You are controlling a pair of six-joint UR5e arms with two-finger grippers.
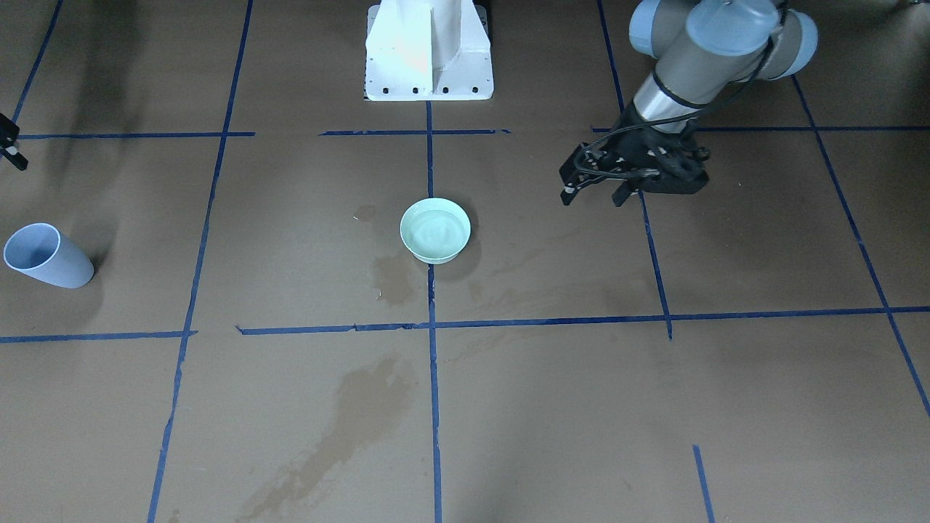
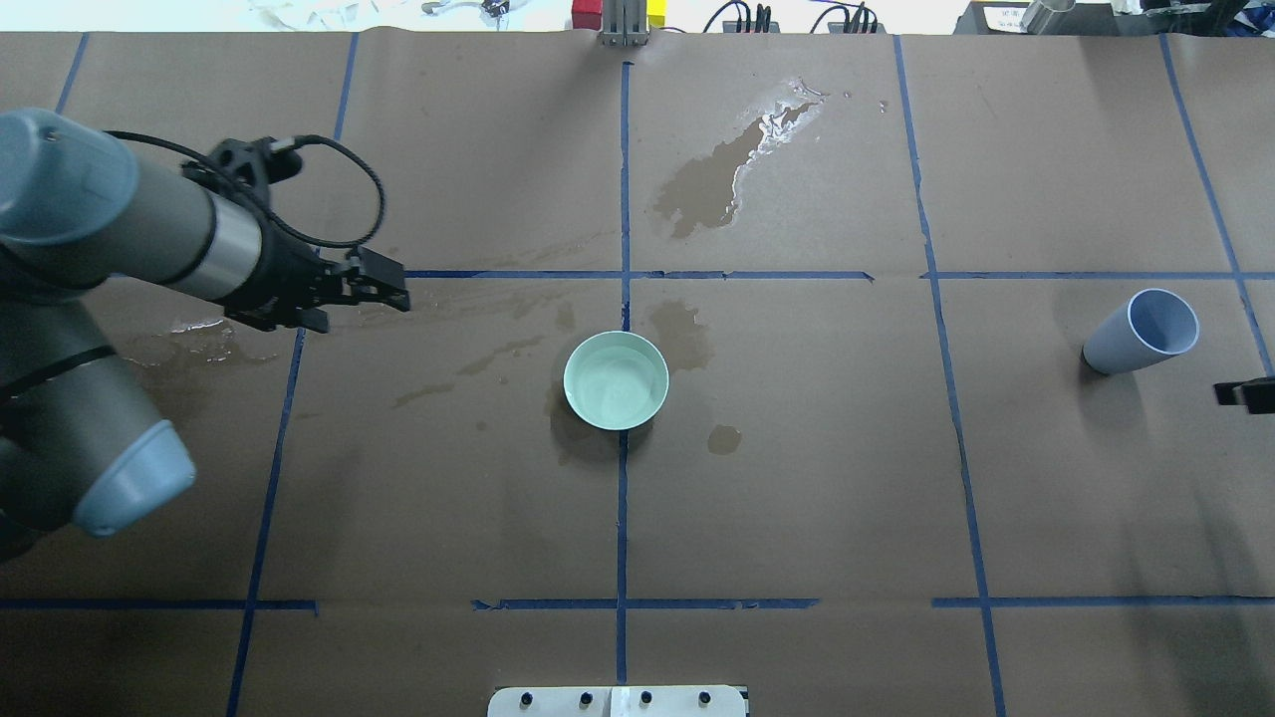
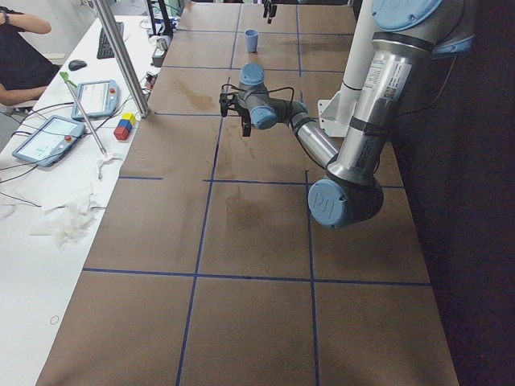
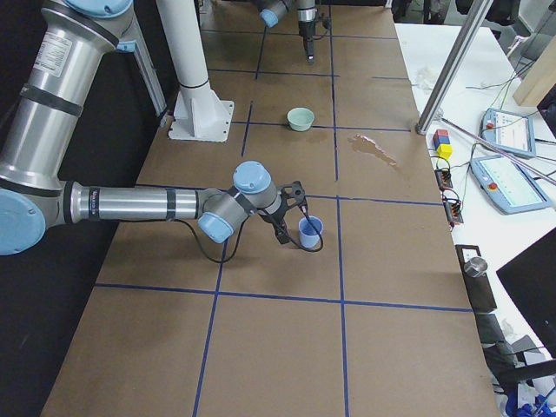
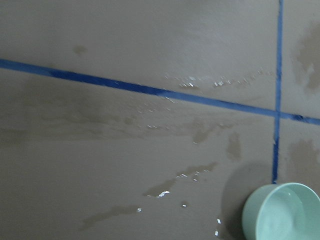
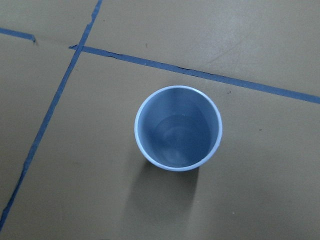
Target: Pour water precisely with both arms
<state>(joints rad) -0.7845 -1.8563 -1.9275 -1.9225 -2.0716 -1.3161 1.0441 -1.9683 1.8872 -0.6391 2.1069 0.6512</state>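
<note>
While the left gripper (image 1: 591, 196) hangs open and empty, the water (image 1: 436, 228) in the bowl (image 1: 436, 255) well apart from it, and the right gripper (image 2: 1241, 393) is fully open beside the cup (image 2: 1136, 334), I'd grab the cup squarely, lift level, tilt slowly.

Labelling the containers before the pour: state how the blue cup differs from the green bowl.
The cup is pale blue, the bowl pale green. The cup is tall and narrow, the bowl low and wide. The bowl sits mid-table among wet stains; the cup stands at the robot's right on dry paper. Both are upright.
</note>
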